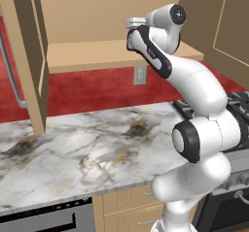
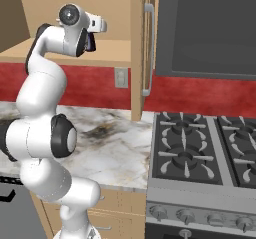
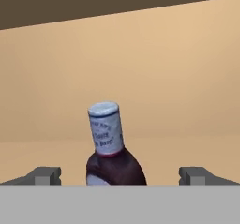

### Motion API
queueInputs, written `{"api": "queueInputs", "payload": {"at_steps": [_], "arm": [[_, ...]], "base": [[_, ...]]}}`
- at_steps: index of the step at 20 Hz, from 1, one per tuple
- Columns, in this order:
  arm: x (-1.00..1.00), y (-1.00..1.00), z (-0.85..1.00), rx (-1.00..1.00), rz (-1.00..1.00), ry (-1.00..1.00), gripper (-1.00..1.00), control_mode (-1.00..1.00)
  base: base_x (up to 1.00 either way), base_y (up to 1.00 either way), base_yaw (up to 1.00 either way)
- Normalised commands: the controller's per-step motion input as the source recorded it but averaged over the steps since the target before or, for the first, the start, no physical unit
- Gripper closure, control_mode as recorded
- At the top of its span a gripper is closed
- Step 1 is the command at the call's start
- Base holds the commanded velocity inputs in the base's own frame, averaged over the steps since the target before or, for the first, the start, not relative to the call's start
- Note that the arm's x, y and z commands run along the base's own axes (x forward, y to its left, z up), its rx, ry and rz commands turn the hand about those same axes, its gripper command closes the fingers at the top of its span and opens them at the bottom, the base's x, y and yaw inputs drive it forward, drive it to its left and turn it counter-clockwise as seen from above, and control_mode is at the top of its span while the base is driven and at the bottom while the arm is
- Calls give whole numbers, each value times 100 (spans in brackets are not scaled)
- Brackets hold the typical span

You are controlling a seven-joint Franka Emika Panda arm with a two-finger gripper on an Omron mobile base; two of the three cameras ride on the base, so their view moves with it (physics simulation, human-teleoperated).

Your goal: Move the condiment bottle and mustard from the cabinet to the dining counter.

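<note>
The gripper [image 3: 120, 176] stands wide open, holding nothing, its fingertips [image 3: 44, 175] apart on either side of the condiment bottle [image 3: 111, 148]. The bottle stands upright between them on the cabinet [image 1: 121, 51] shelf, the cabinet's tan back wall behind it.

Condiment bottle [image 3: 110, 149] cut off low in hand view, base hidden; label print too small to read. Gripper [image 3: 120, 175] fingertips [image 3: 44, 175] only partly visible at bottom, jaws wide apart either side of bottle. In left base view, hand tip at cabinet [image 1: 121, 54] shelf masked by own arm links; bottle hidden behind them. Cabinet door and handle clipped by left edge. Bench [image 1: 73, 148] cut off at left. Stove [image 2: 205, 153] cropped at right edge in right base view.
</note>
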Motion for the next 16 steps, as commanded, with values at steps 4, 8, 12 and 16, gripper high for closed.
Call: {"api": "queueInputs", "payload": {"at_steps": [4, 8, 12, 16], "arm": [[13, 0, 0, 0, 0, 0, -100, -100], [7, 8, 0, 0, 0, 0, -100, -100], [10, 8, -1, 0, 0, 0, -100, -100], [17, 8, -3, 0, 0, 0, -100, -100]], "base": [[0, 0, 0], [0, 0, 0], [0, 0, 0], [0, 0, 0]]}}
